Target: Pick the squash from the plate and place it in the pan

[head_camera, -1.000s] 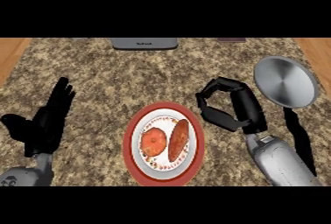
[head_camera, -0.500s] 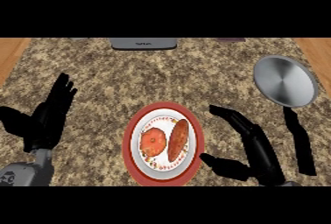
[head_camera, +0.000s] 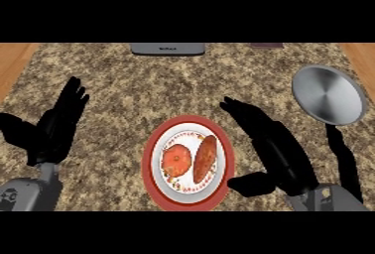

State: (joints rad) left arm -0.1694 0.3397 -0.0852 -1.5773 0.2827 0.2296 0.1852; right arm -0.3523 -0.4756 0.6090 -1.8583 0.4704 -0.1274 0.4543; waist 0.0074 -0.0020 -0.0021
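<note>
1. The counter point(head_camera: 183, 84) is speckled brown and beige stone, with a strip of wood showing along both its left and right sides.
2. At the far edge a grey appliance point(head_camera: 167, 48) is cut off by the view's top, and a small dark object point(head_camera: 267, 45) sits to its right; I cannot tell what that is.
3. A red-rimmed plate point(head_camera: 189, 201) with a white, patterned centre lies near the middle of the near side.
4. The squash point(head_camera: 206, 158), an elongated orange-brown piece, lies on the plate's right half, close to a rounder orange piece point(head_camera: 176, 159) on its left.
5. The right hand point(head_camera: 275, 149) hovers just right of the plate, released, its fingers straight and pointing away from the robot, the thumb jutting toward the plate's lower right rim. It holds nothing and does not touch the squash.
6. The pan point(head_camera: 329, 94), round and grey metal, lies at the far right, close to the counter's right edge, well apart from the plate.
7. The left hand point(head_camera: 55, 126) rests released at the left, fingers up.
8. Bare stone lies between plate and pan, and between plate and the far edge.
</note>
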